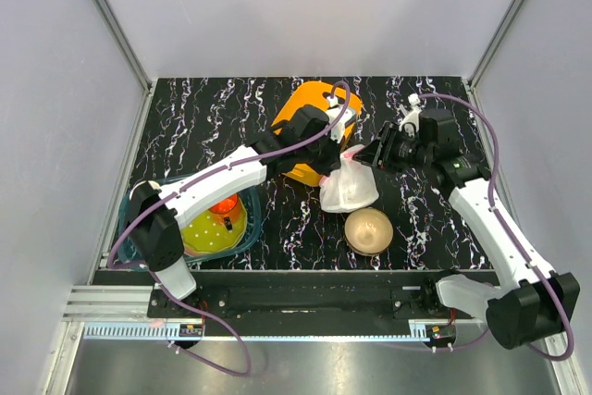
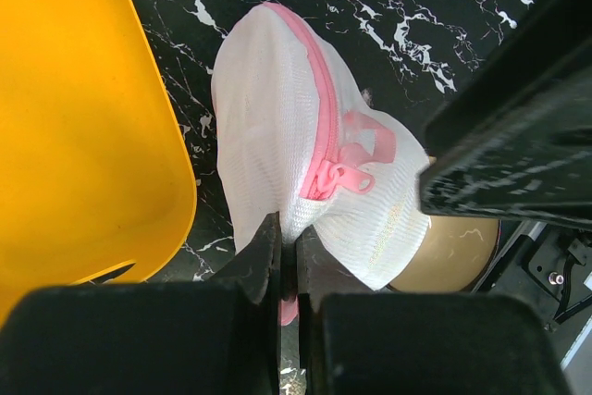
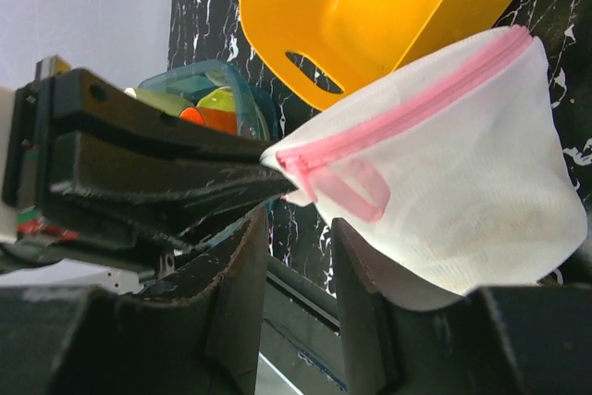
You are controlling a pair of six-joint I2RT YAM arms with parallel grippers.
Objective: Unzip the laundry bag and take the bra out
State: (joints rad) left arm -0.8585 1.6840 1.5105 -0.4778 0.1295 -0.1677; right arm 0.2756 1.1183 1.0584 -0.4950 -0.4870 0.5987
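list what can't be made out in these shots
- bra: seen in no view; the mesh of the bag hides whatever is inside.
- bowl: left wrist view, mostly behind the bag.
- basket: top view, largely covered by the left arm.

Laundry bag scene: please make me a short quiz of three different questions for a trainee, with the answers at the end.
1. True or false: the left end effector is shut on the white mesh laundry bag with pink zipper trim.
2. The right end effector is: A. open, holding nothing; B. shut on the bag; C. out of every view.
3. In the top view, what stands on the black marbled table between the bag and the arm bases?
Key: 1 true; 2 A; 3 the tan dome-shaped bowl.
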